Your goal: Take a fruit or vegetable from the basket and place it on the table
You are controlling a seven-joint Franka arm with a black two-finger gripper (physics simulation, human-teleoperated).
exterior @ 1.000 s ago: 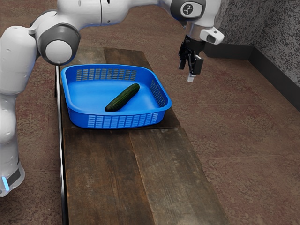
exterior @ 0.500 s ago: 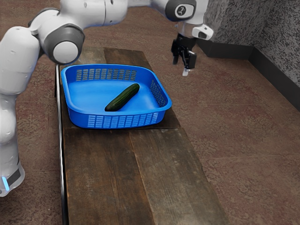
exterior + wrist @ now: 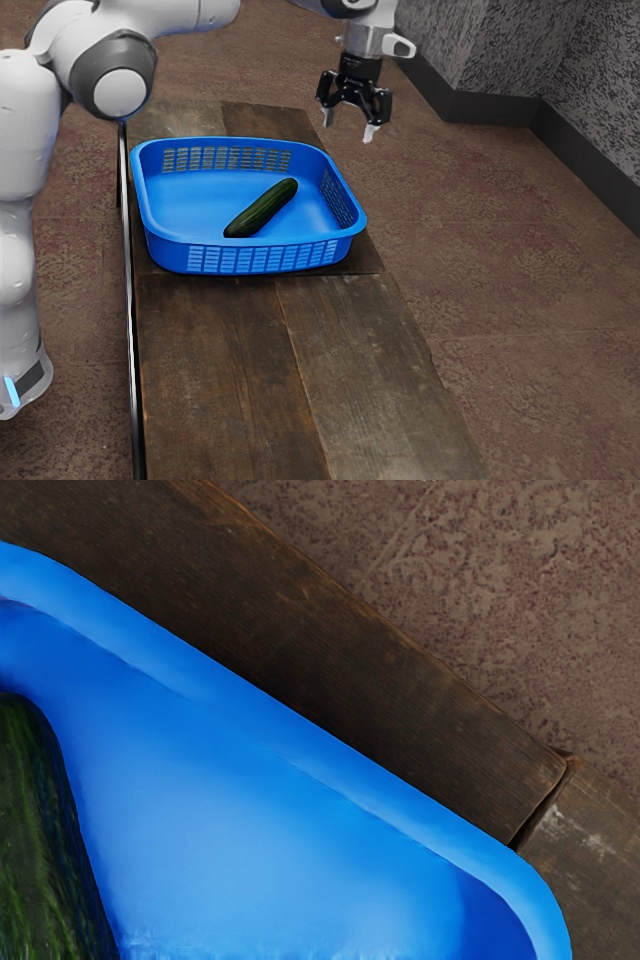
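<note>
Gripper in transit: relative to the preceding exterior pictures, it had shifted toward the exterior view's left, closer to the basket, and turned, its two fingers now standing visibly wide apart with nothing between them. The change suggested an approach; further alignment and a descent probably remained before grasping. The cucumber lay obliquely inside the basket. The exterior view gave its whole length and the gripper's raised position; the wrist view gave its ridged skin at close range.

The pincer has turned and moved nearer the basket.
</note>
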